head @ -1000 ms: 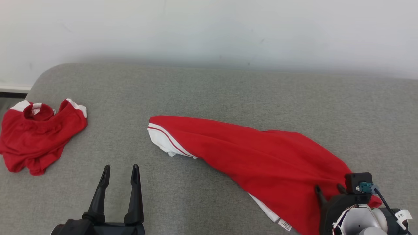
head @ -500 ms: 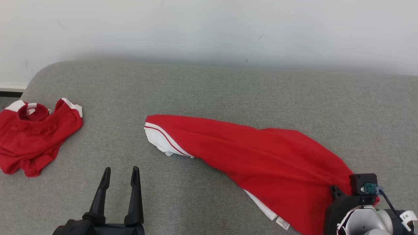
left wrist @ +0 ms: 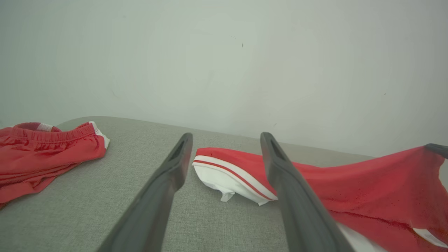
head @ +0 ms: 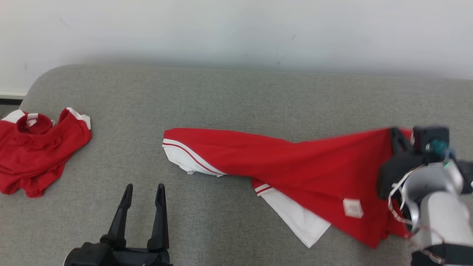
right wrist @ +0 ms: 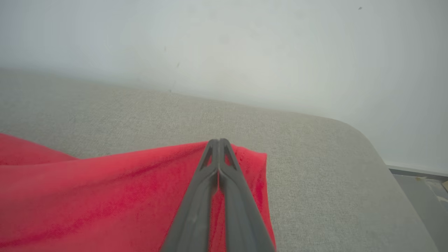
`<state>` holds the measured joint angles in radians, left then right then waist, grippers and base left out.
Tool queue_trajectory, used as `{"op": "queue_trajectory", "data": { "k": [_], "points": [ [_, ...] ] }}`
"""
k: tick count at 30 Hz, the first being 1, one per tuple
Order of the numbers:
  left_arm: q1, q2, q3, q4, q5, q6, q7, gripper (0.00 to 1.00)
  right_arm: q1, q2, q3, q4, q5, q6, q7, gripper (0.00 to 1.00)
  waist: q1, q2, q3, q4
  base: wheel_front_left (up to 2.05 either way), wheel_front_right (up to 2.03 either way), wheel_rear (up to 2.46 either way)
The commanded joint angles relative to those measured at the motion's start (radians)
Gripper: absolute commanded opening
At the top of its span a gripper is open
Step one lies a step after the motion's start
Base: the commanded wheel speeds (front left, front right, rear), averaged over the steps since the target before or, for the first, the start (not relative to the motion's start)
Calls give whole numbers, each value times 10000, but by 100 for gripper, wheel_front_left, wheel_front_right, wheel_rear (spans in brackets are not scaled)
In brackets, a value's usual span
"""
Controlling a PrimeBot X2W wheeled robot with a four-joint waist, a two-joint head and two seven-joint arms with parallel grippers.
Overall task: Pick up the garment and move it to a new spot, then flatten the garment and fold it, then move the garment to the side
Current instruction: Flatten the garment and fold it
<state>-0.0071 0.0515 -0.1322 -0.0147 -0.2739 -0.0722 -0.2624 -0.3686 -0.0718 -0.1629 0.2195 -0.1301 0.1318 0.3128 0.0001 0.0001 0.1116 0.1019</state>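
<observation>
- Pale, bare wall (head: 236, 29) stands behind a grey upholstered surface (head: 236, 96) with rounded corners. Its weave is plain to see in both wrist views.
- The garment (head: 295, 162) is red with white parts and lies stretched across the middle and right of the surface, its long axis running left to right.
- Its left end (head: 184, 157) is a white panel edged with a thin red stripe, and it rests flat on the grey cloth just ahead of the left tool (head: 144, 186).
- A white flap (head: 295, 214) sticks out from under the red cloth on the near side. A small white label (head: 353, 207) shows on the red beside it.
- The right tool (head: 395, 133) has its two dark fingers pressed together on the garment's far right corner, with red cloth pinched between them. In the right wrist view the tips (right wrist: 218, 140) meet over the fabric edge (right wrist: 252, 161).
- From that grip the upper edge of the garment runs taut, and in the left wrist view this end (left wrist: 413, 164) rises off the surface.
- The left tool (left wrist: 226, 137) stands wide open and holds nothing. It is held well above the near left part of the surface, with its fingers pointing toward the white end of the garment (left wrist: 231, 178).
- A second red garment (head: 37, 155), crumpled and trimmed in white, sits at the far left edge — well apart from both tools.
</observation>
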Motion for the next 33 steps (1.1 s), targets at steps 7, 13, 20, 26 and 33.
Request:
{"op": "queue_trajectory", "data": {
  "k": [7,13,20,26,33],
  "points": [
    [-355,-14,-435,136,-79,-39,-34,100,-2329,-1115,-670,2130,-619,-22,-926,0,-1,-1,492,1096,0,0,0],
    [-390,-13,-812,197,-155,-94,-36,100,-3721,-1555,-1822,3765,-1438,-22,-1890,0,-1,-1,790,1960,0,0,0],
    [-659,-15,-1515,502,-185,-240,-36,100,-4526,-1692,-2374,4891,-2574,-22,-2621,100,-1,-1,994,2378,0,0,0],
    [-1034,-7,-2037,1612,-88,-338,-36,100,-3985,-411,-2303,4999,-1841,-22,-4039,100,-1,-1,657,1783,0,0,0],
    [-1390,135,-1882,2958,-286,-382,40,100,-1605,215,-629,3238,296,-22,-4898,100,-1,-1,194,336,0,0,0]
  ]
}}
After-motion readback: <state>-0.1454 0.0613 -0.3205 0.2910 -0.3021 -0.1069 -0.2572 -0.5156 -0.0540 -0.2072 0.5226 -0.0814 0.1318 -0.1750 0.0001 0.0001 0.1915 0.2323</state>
